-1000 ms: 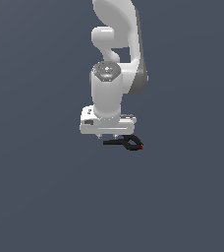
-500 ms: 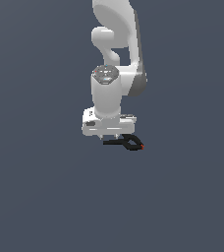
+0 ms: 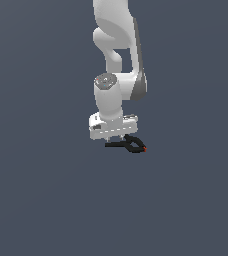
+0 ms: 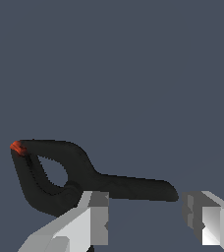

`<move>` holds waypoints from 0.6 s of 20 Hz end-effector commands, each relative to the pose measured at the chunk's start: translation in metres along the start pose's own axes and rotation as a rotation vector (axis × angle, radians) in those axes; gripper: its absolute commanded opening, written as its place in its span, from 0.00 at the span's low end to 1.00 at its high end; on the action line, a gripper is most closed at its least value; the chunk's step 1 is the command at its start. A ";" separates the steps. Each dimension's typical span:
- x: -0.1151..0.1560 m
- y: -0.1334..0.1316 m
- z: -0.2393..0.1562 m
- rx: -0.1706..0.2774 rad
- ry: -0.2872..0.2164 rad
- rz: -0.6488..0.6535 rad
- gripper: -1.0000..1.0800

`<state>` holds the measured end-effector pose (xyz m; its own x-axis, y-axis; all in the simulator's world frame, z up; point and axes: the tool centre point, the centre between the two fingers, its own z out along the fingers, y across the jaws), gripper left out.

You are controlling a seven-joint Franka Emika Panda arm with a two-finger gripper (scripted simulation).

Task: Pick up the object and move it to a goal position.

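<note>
Exterior view: one arm stands low over the grey floor, its gripper [image 3: 117,138] directly above the single black clamp [image 3: 131,145], whose red tip [image 3: 144,149] points toward the exterior view's right. Wrist view: two fingers [image 4: 97,216] are spread apart, gripping nothing, straddling one handle of the clamp. The grasp seems pending; next, closing squarely on that handle.

White rounded arm [image 3: 115,55] — grey joint caps, blocky hand [image 3: 117,139].

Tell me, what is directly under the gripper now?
The black spring clamp lies under the gripper. Its loop and red tip show; the gripper body covers part of its handles.
</note>
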<state>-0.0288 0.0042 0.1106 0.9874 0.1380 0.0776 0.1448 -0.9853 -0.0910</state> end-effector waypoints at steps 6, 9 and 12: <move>-0.034 -0.018 0.029 0.060 0.063 -0.089 0.62; -0.049 -0.024 0.037 0.075 0.090 -0.123 0.62; -0.064 -0.030 0.044 0.083 0.117 -0.156 0.62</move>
<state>-0.0858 0.0274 0.0682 0.9465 0.2570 0.1953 0.2880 -0.9457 -0.1509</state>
